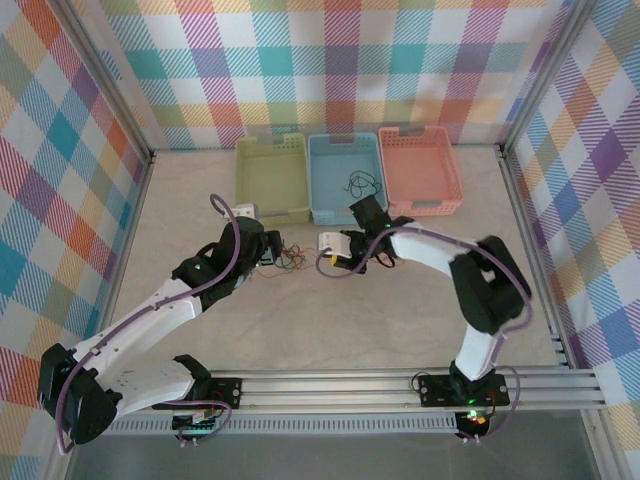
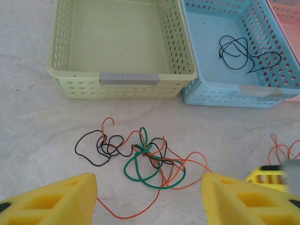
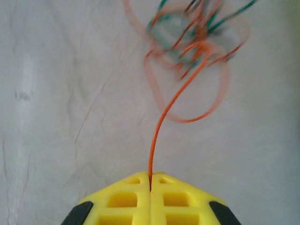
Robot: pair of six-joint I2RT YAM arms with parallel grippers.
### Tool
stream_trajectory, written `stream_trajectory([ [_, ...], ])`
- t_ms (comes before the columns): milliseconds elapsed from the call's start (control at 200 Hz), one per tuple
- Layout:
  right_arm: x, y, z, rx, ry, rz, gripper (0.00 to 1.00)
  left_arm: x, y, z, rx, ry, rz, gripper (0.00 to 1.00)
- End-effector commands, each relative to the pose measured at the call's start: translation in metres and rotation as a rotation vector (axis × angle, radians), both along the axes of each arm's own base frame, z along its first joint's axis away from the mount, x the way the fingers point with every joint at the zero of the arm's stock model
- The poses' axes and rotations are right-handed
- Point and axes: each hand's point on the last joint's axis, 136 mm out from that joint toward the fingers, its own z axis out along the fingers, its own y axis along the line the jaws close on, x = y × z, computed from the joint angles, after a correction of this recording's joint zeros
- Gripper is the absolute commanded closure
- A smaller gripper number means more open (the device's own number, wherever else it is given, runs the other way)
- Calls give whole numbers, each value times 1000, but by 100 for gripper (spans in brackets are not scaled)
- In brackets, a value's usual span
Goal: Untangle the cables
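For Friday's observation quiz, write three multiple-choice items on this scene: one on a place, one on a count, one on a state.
1. The lone black cable lies in: A green basket; B blue basket; C pink basket.
2. How many baskets: A two; B three; C four.
3. The right pincer is: A open; B shut on an orange cable; C holding a basket.
Answers: B, it rests on the blue floor; B, green basket, blue, pink basket in a row; B, the cable is clamped in it.

Bright even light, soft shadows; cables (image 3: 192, 51) blurred in right wrist view
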Motion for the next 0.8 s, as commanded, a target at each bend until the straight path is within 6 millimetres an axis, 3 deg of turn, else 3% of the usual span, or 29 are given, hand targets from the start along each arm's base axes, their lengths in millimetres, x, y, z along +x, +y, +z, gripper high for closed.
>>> stream_trajectory([
  [0, 9, 24, 79, 319, -149, -55, 100, -1, 1, -2, -13, 0, -1, 37],
  [100, 1, 19, 109, 441, -165, -113, 100, -2, -13, 0, -57, -1, -70, 30],
  [160, -5, 16, 116, 495, -130, -147, 100, -5, -24, 1, -85, -3, -134, 27],
  [335, -15, 10, 117, 635, -60, -228, 100, -8, -50, 10, -137, -45, -278, 26],
  [520, -5, 2, 118, 683, -64, -333, 100, -18, -81, 12, -144, -54, -449, 26],
  [795, -17, -15, 150, 804, -37, -411, 100, -23, -106, 5, -73, -67, -557, 25],
])
